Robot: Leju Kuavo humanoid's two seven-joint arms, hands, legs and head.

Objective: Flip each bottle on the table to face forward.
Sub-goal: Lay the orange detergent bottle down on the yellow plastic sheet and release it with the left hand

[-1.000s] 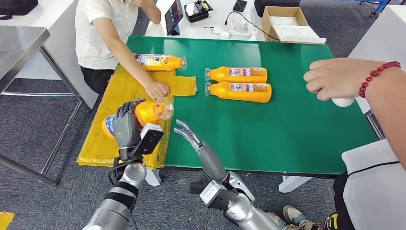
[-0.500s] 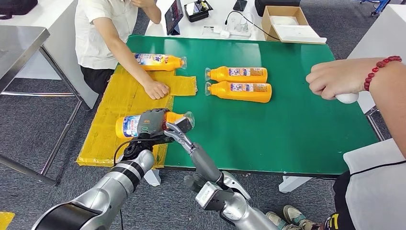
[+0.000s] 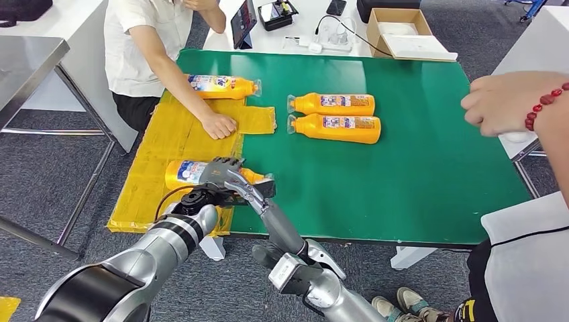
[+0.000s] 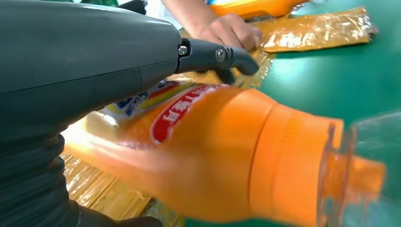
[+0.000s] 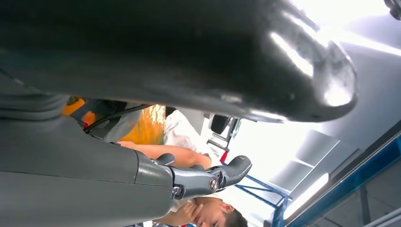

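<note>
Bottles: 4 orange, all lying on their sides on the green table [image 3: 416,168].
Held bottle [image 3: 184,172]: under the L hand, on the yellow sheet [image 3: 151,161], label up, clear cap pointing twd the R hand.
L hand [image 3: 216,171]: fingers wrapped over the held bottle's middle, letting go of it; L wrist view shows a finger [image 4: 215,54] arched over the orange body [image 4: 222,156].
R hand [image 3: 248,191]: well above the L hand, fingers stretched out, apart; not touching the cap.
Far-left bottle [image 3: 225,86]: well beyond the L hand, by a seated person's arm.
Paired bottles [image 3: 332,104] [image 3: 335,127]: 2, side by side, touching, beyond the R hand, caps twd the sheet.
People: 2. One hand [image 3: 220,125] resting on the sheet just past the L hand; another w/ red bead bracelet [image 3: 500,100] far off on the R hand's side.
</note>
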